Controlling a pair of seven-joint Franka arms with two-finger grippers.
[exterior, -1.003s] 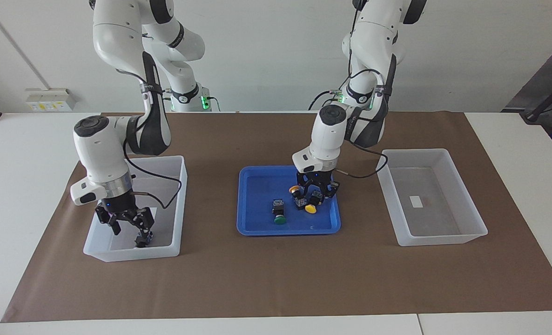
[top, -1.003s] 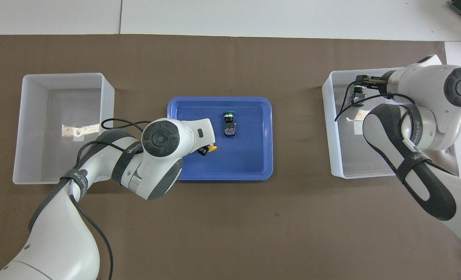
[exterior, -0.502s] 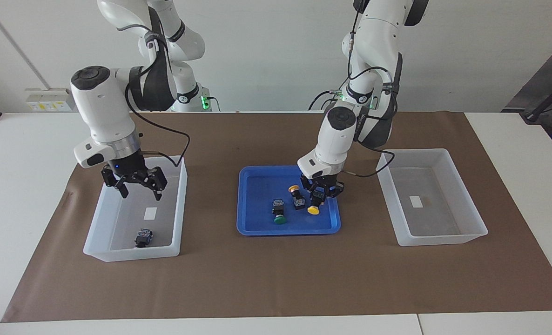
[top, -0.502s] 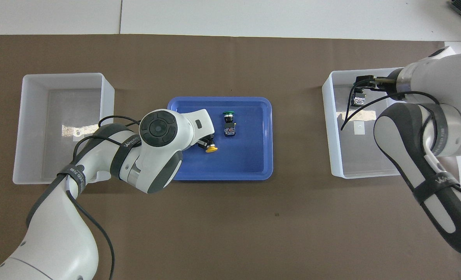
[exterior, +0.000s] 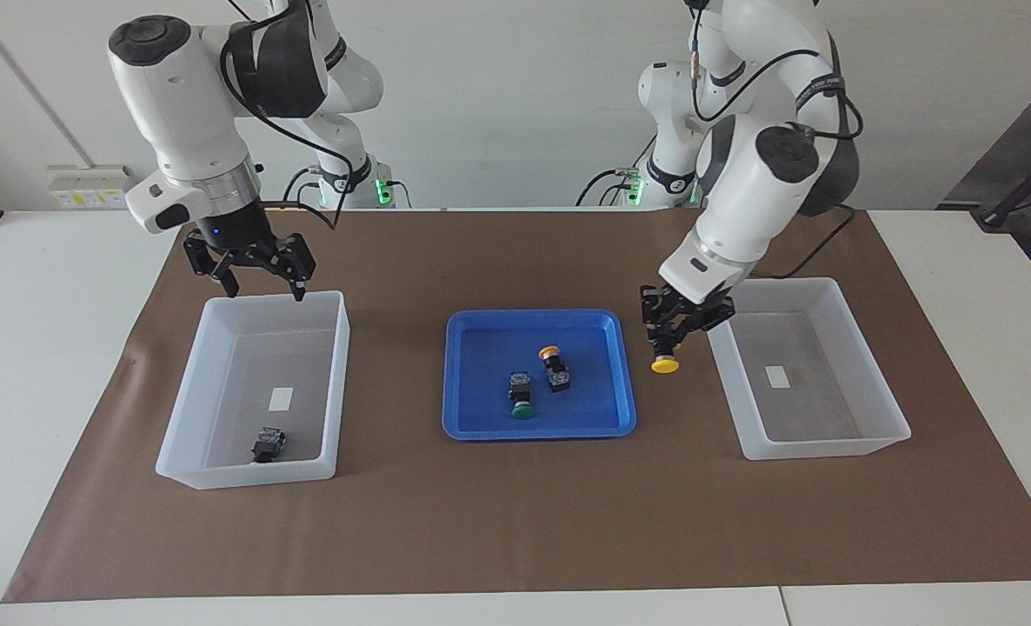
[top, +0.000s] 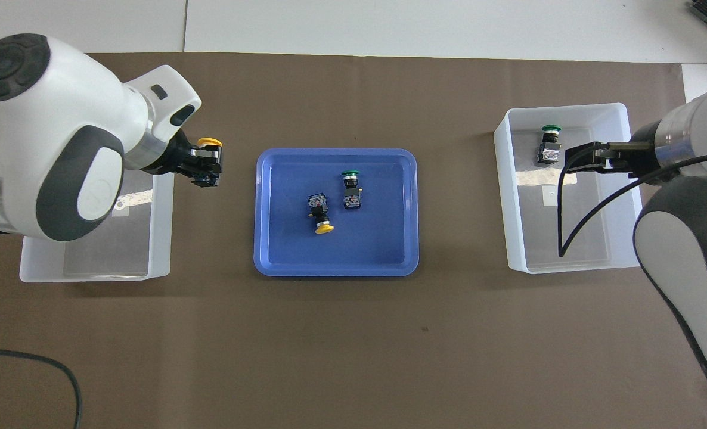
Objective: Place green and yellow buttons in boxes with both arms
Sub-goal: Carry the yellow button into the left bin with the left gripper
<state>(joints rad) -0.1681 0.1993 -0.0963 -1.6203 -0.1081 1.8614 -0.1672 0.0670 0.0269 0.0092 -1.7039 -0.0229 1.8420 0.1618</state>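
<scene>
Brown paper [exterior: 515, 522] covers the middle of a white table [exterior: 37, 348], with a pale wall [exterior: 498, 96] rising where the robots stand. A shallow blue tray [exterior: 472, 417] sits at the centre, holding one yellow button [exterior: 554, 367] and one green button [exterior: 520, 396] side by side, their caps pointing opposite ways.

One translucent white box [exterior: 815, 443] lies toward the left arm's end, with only a small white label [exterior: 776, 376] inside. The left gripper [exterior: 674, 335] hangs in the air over the brown paper between the tray and this box, clamped on a second yellow button [exterior: 665, 362] whose cap points away from the robots.

A matching box [exterior: 246, 469] lies toward the right arm's end. A second green button [top: 549, 145] rests inside it, near the wall farthest from the robots, alongside another blank label [exterior: 281, 398]. The right gripper [exterior: 259, 278] hovers above the inside of this box, fingers spread wide and holding nothing.

Nothing stands between either gripper and its box. Black cables [exterior: 307, 139] loop along both arms. A small white fixture [exterior: 94, 187] with yellow stickers, too small to read, is mounted on the wall.
</scene>
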